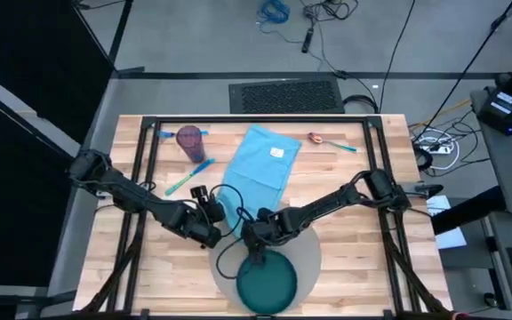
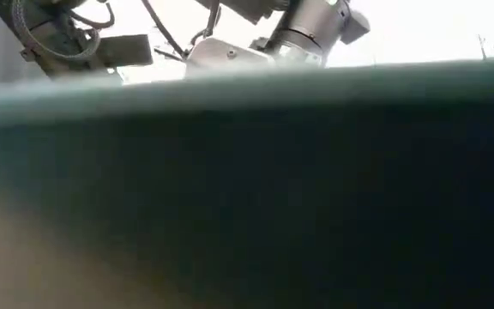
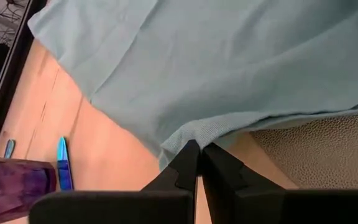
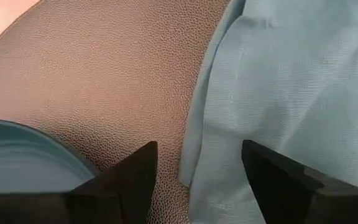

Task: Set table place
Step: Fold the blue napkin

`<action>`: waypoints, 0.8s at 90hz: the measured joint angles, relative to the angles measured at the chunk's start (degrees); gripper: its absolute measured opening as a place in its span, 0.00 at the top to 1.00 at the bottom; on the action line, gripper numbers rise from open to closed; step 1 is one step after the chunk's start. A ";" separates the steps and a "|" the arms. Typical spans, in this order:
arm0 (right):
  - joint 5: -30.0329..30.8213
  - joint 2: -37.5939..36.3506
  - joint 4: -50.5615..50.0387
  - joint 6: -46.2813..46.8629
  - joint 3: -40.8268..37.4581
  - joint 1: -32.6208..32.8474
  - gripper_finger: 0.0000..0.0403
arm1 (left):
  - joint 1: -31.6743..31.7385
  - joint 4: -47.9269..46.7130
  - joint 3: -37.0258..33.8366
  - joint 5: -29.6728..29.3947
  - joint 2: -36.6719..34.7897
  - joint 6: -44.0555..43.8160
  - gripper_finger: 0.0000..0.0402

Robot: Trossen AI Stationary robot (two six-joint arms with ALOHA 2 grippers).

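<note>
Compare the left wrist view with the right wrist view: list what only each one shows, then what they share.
Only the left wrist view shows a purple cup, a blue utensil handle, and the left claw with its fingers closed at the napkin's edge.

Only the right wrist view shows the teal plate resting on the placemat, and the right claw open over the napkin's edge.

Both show the bare wooden table and the light blue napkin overlapping the textured grey placemat.
</note>
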 joint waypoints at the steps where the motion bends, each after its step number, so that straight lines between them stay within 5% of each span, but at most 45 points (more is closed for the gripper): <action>1: 0.00 -0.01 0.03 0.00 0.00 0.00 0.45 | -0.01 0.00 0.00 -0.01 0.00 0.00 1.00; 47: 0.50 1.93 0.66 1.42 0.17 -0.02 0.47 | 0.00 -0.02 0.00 -0.05 0.00 0.00 1.00; 72: 1.82 2.06 -0.57 0.16 0.15 -0.04 0.72 | 0.00 -0.12 0.00 -0.05 0.00 0.02 1.00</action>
